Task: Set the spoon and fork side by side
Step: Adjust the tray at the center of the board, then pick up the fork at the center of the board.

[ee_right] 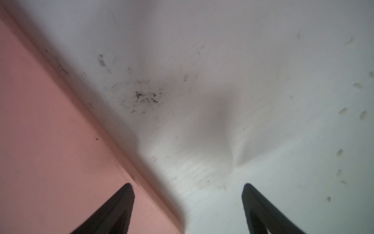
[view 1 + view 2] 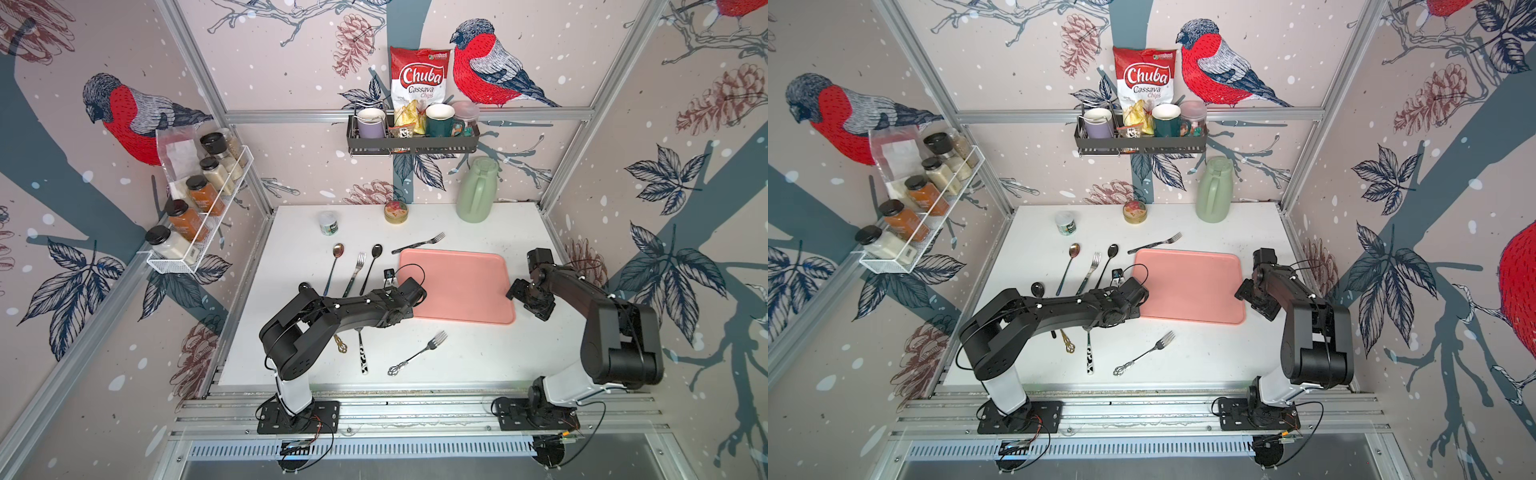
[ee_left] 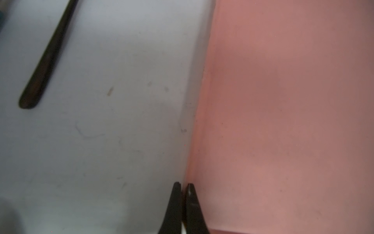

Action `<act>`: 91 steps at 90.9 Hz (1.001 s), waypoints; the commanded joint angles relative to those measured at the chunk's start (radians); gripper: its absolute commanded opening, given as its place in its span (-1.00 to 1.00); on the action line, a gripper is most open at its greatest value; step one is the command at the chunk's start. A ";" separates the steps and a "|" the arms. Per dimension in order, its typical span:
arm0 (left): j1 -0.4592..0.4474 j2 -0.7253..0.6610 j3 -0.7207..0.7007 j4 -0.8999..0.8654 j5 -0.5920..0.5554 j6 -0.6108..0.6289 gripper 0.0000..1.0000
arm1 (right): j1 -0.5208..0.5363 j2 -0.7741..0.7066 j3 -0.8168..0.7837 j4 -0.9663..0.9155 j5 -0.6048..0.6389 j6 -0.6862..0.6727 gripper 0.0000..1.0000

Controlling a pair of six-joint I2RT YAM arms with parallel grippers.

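Holding the pink tray's edge — no cutlery picked up.
My left gripper [image 3: 183,185] is closed on the tray's left edge; my right gripper [image 1: 187,187] gapes empty at its right edge. The black spoon [image 2: 370,270] and a fork [image 2: 354,274] lie just left of the tray — next, I judge, open over a handle.

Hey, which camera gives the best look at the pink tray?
The top views: both show the pink tray nearly whole, only a corner hidden behind the left arm. Each wrist view shows just a blurred strip along one edge, beside the white table.
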 commanded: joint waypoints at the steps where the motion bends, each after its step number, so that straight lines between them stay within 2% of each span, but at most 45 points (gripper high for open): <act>1: 0.004 -0.031 -0.017 -0.119 -0.040 0.028 -1.00 | 0.017 -0.001 0.014 0.001 -0.025 0.004 0.72; 15: 0.022 -0.040 -0.021 -0.149 -0.010 0.119 -1.00 | 0.044 -0.058 0.019 0.003 -0.064 0.006 0.74; 30: 0.054 -0.076 -0.031 -0.184 0.024 0.199 -0.99 | 0.106 -0.119 0.058 -0.049 -0.045 -0.021 0.75; 33: 0.056 -0.097 -0.034 -0.195 0.020 0.205 -0.77 | 0.116 -0.133 0.062 -0.061 -0.044 -0.021 0.75; 38: 0.055 -0.134 -0.038 -0.214 0.013 0.221 -0.19 | 0.132 -0.165 0.065 -0.069 -0.050 -0.015 0.75; 41: 0.053 -0.160 -0.038 -0.231 0.007 0.229 0.06 | 0.140 -0.184 0.064 -0.069 -0.058 -0.011 0.75; 48: 0.043 -0.226 -0.042 -0.272 -0.005 0.255 0.28 | 0.166 -0.228 0.068 -0.074 -0.065 0.000 0.76; 61: 0.029 -0.329 -0.060 -0.409 -0.062 0.244 0.35 | 0.228 -0.305 0.059 -0.069 -0.060 0.028 0.77; 71: 0.022 -0.377 -0.114 -0.497 -0.067 0.168 0.35 | 0.269 -0.346 0.055 -0.067 -0.055 0.047 0.77; 77: 0.011 -0.427 -0.182 -0.518 -0.066 0.104 0.28 | 0.285 -0.357 0.057 -0.066 -0.058 0.056 0.77; 85: -0.032 -0.523 -0.267 -0.465 -0.022 0.058 0.24 | 0.310 -0.364 0.055 -0.057 -0.065 0.063 0.77; 91: -0.104 -0.595 -0.320 -0.362 0.017 0.087 0.24 | 0.327 -0.364 0.046 -0.040 -0.079 0.072 0.77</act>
